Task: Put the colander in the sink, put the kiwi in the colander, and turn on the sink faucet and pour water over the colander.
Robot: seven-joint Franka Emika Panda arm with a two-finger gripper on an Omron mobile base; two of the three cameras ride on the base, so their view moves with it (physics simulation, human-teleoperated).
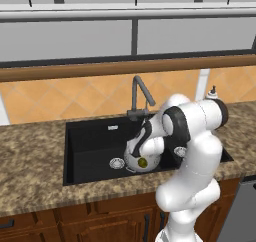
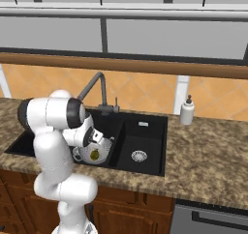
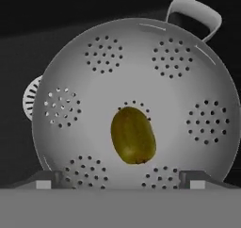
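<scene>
Black sink (image 1: 85, 151) left basin: colander (image 3: 132, 71) beside drain (image 3: 30, 97) (9 o'clock). Kiwi (image 3: 133, 135) at colander centre, below wide-open gripper (image 3: 120, 180) tips, unheld.

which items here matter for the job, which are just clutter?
Job: colander in the sink, kiwi lying in it, sink faucet, gripper open above.
Clutter: soap dispenser, drain strainer in the right basin.
</scene>
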